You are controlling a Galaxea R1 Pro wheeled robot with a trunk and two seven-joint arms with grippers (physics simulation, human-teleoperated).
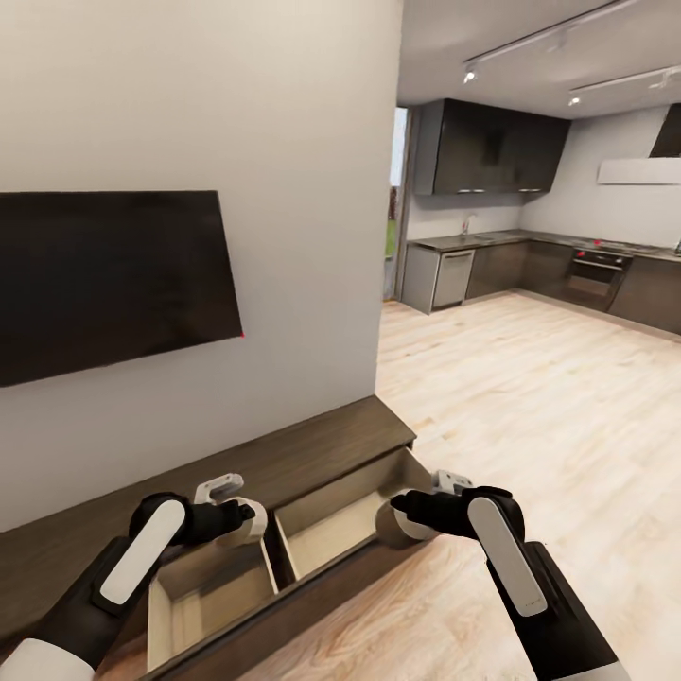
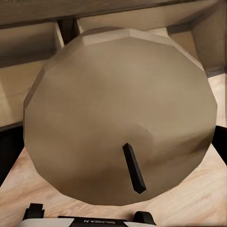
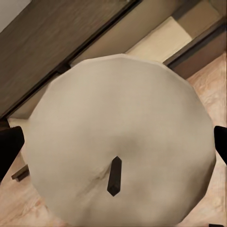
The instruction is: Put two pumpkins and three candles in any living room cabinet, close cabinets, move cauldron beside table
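The low dark-brown cabinet (image 1: 312, 443) runs along the wall, with two drawers pulled out, one (image 1: 203, 594) under my left hand and one (image 1: 333, 532) nearer my right. My left gripper (image 1: 248, 522) is shut on a cream-beige candle (image 1: 253, 530) above the left drawer's right edge. In the left wrist view this candle (image 2: 118, 118) shows its round top and black wick. My right gripper (image 1: 402, 522) is shut on a second candle (image 1: 392, 526), held over the right drawer's outer end. Its pale top with the wick (image 3: 118, 142) faces the right wrist view, with the drawer behind it.
A dark flat screen (image 1: 104, 279) hangs on the beige wall above the cabinet. The wall ends at a corner (image 1: 388, 312). Beyond it, light wood floor (image 1: 530, 397) leads to a kitchen with dark cupboards (image 1: 497, 147) and an oven (image 1: 594, 274).
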